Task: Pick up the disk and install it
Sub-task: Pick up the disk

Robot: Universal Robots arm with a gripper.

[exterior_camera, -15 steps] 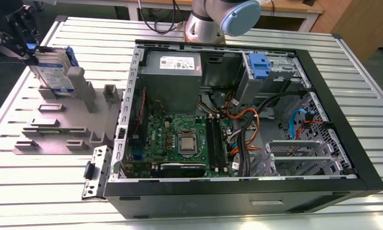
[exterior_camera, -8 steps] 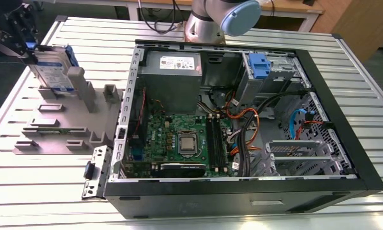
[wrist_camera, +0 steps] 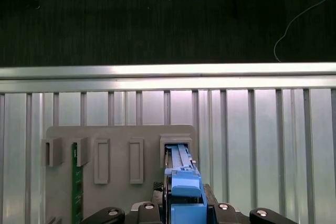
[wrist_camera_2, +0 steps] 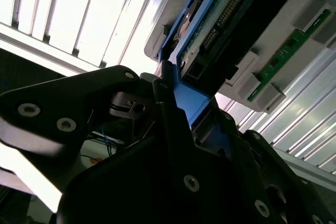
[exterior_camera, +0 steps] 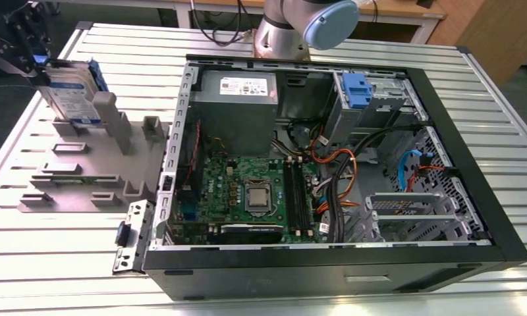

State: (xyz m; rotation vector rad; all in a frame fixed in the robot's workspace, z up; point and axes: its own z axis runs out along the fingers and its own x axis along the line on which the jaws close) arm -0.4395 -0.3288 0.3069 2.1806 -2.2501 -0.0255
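Print on disk (exterior_camera: pixel 71 99), power supply (exterior_camera: pixel 239 86) labels unreadable.

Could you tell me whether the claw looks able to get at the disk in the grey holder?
Probably yes: the claw is at the disk, whose blue frame sits between its fingers; nothing blocks it.

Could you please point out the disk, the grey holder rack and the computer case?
disk (exterior_camera: pixel 70 99), exterior view, on its white-and-blue label.
grey holder rack (exterior_camera: pixel 97 161), exterior view, on its base plate.
computer case (exterior_camera: pixel 290 280), exterior view, on its black near wall.
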